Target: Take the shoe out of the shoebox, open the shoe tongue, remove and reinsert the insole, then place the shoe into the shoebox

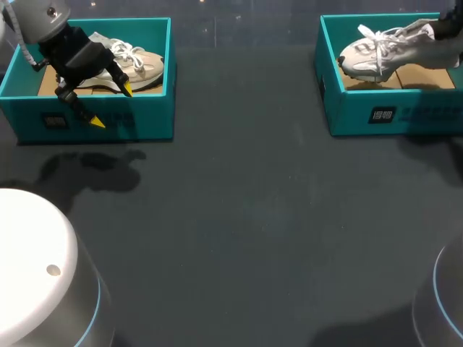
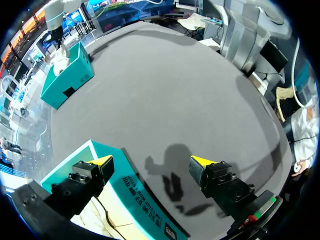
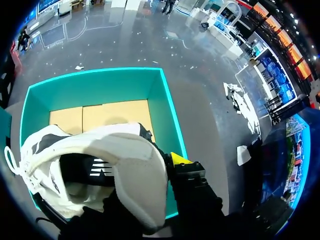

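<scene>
Two teal shoeboxes stand at the table's far side. In the left shoebox (image 1: 101, 123) lies a cream shoe (image 1: 137, 61). My left gripper (image 1: 112, 105) hangs open over the box's front wall (image 2: 145, 200), one finger inside over the shoe (image 2: 92, 220) and one outside. In the right shoebox (image 1: 376, 108) a white shoe (image 1: 380, 50) is tilted with its toe down. My right gripper (image 1: 438, 30) is shut on its heel. In the right wrist view the shoe's heel (image 3: 125, 165) fills the space at my right gripper (image 3: 160, 162); only one yellow fingertip (image 3: 177, 159) shows, the other is hidden by the shoe.
The right box's cardboard floor (image 3: 115, 112) shows under the held shoe. The dark table (image 1: 239, 217) stretches wide between and in front of the boxes. My arms' bases sit at the near left (image 1: 29, 267) and near right (image 1: 445, 303) corners.
</scene>
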Controlling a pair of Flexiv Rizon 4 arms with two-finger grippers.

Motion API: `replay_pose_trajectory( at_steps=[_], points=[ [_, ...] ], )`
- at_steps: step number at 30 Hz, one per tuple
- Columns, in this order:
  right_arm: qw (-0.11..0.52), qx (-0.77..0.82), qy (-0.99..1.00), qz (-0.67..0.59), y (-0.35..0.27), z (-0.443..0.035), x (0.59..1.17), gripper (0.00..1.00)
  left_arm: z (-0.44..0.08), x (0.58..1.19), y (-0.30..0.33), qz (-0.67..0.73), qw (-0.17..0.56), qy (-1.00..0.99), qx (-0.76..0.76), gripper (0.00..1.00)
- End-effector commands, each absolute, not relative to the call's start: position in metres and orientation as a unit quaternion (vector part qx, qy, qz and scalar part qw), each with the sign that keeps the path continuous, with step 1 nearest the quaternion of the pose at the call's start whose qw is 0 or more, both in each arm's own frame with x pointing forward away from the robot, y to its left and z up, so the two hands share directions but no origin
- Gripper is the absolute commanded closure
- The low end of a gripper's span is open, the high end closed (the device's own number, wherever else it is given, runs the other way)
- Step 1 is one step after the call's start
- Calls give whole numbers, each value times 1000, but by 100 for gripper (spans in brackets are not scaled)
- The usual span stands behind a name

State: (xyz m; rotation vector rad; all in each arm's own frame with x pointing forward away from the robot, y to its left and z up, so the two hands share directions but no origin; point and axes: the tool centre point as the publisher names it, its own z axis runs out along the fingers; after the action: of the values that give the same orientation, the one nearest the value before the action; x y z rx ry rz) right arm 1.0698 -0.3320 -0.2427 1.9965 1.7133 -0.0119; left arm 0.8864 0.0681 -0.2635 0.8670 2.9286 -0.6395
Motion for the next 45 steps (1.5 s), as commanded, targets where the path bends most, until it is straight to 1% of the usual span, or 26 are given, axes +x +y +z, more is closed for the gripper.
replay_pose_trajectory(
  at_steps=[1, 5, 17, 22, 28, 45],
  points=[
    [249, 737, 628, -6, -335, -251, 1066, 100, -263, 886, 68, -204, 11, 939, 278, 0],
    [241, 747, 620, -6, -338, -259, 1059, 100, -263, 886, 68, -204, 11, 939, 278, 0],
    [241, 747, 620, -6, -338, -259, 1059, 100, -263, 886, 68, -204, 11, 939, 278, 0],
    [213, 751, 625, -1, -345, -282, 1058, 100, -263, 886, 68, -204, 11, 939, 278, 0],
    [197, 760, 619, 1, -354, -295, 1050, 100, -263, 886, 68, -204, 11, 939, 278, 0],
    [175, 755, 632, -19, -353, -318, 1037, 100, -263, 886, 68, -204, 11, 939, 278, 0]
  ],
)
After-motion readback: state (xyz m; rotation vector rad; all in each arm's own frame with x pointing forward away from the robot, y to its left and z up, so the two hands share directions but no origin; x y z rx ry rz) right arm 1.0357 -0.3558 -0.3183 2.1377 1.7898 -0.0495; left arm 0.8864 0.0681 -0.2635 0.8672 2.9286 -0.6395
